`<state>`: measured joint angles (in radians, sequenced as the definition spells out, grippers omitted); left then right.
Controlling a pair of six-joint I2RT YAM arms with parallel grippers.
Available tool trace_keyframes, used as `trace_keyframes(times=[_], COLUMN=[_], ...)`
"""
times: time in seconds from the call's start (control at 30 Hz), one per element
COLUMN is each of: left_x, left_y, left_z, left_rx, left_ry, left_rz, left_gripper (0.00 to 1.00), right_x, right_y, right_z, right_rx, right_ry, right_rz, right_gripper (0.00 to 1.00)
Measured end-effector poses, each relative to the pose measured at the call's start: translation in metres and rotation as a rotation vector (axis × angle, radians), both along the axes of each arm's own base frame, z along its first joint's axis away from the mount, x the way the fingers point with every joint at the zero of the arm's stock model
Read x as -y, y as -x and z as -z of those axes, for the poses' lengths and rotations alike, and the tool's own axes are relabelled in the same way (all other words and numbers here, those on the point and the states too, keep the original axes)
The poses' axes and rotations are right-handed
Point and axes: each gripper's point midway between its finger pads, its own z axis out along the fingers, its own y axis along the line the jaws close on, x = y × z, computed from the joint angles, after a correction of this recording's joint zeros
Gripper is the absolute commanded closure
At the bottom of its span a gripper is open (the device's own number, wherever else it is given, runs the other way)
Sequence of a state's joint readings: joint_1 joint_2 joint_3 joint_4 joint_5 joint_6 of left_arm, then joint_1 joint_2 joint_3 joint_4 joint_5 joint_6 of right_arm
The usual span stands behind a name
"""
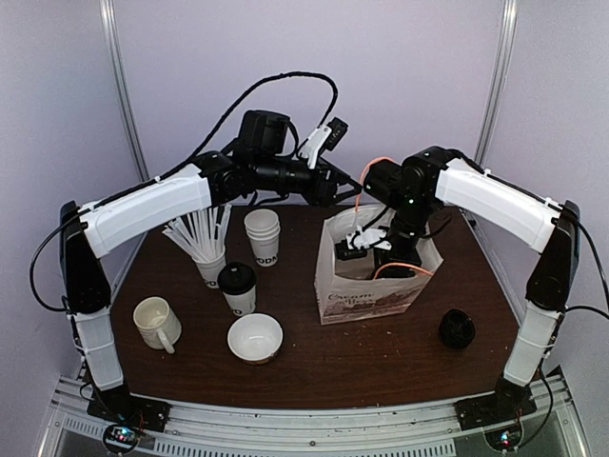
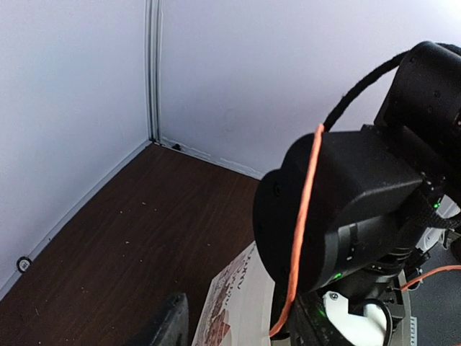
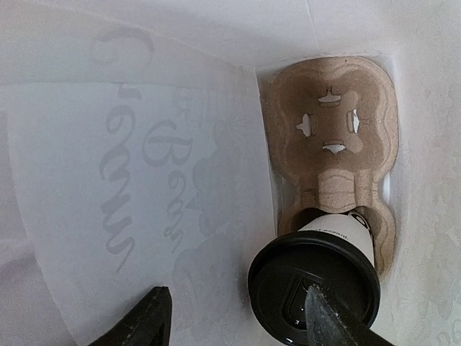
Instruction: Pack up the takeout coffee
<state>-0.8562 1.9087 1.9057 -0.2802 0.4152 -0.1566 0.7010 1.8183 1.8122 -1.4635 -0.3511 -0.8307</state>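
Matt paper bag (image 3: 144, 144), rough pulp tray (image 3: 374, 108), paper cup (image 3: 335, 227) — smooth plastic lid (image 3: 277, 285), wood-look tabletop (image 1: 381, 352).

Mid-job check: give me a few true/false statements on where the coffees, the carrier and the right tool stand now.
One lidded coffee cup sits in the carrier inside the bag. True.
Both carrier slots are filled. False: the other slot is empty.
A second lidded cup stands on the table, outside the bag. True.
The right tool is outside the bag. False: it reaches into the bag, over the packed cup.
The mug lies on its side. False: it stands upright.
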Motion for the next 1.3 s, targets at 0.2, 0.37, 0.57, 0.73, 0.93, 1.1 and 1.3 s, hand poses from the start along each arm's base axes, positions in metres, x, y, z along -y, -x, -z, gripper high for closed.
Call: trace_keyframes(times=[0.2, 0.37, 0.57, 0.73, 0.93, 1.1, 1.3], left_x=[0.000, 0.006, 0.015, 0.018, 0.018, 0.018, 0.017], left_y=[0.003, -0.001, -0.007, -0.011, -0.013, -0.016, -0.018], left_z=[0.008, 0.003, 0.008, 0.009, 0.011, 0.014, 0.012], left_rx=[-0.017, -0.013, -0.012, -0.020, -0.030, -0.038, -0.036], left_ry=[-0.015, -0.001, 0.002, 0.015, 0.021, 0.018, 0.021], left_rz=[0.011, 0.018, 0.029, 0.026, 0.021, 0.016, 0.008], left_gripper=[0.64, 0.96, 1.00, 1.00, 1.00, 1.00, 1.00], right_x=[0.001, 0.001, 0.002, 0.001, -0.003, -0.018, -0.021], right_y=[-0.001, 0.000, 0.012, 0.020, 0.019, -0.004, -0.019], right_z=[0.000, 0.001, 0.013, 0.016, 0.003, -0.041, -0.078], right_rx=[0.005, 0.006, 0.002, 0.015, 0.056, 0.205, 0.315], right_ry=[0.005, 0.009, 0.055, 0.075, 0.045, -0.074, -0.161], right_rz=[0.000, -0.003, -0.058, -0.115, -0.121, -0.072, -0.022], right_gripper=[0.33, 0.30, 0.31, 0.31, 0.28, 0.28, 0.28])
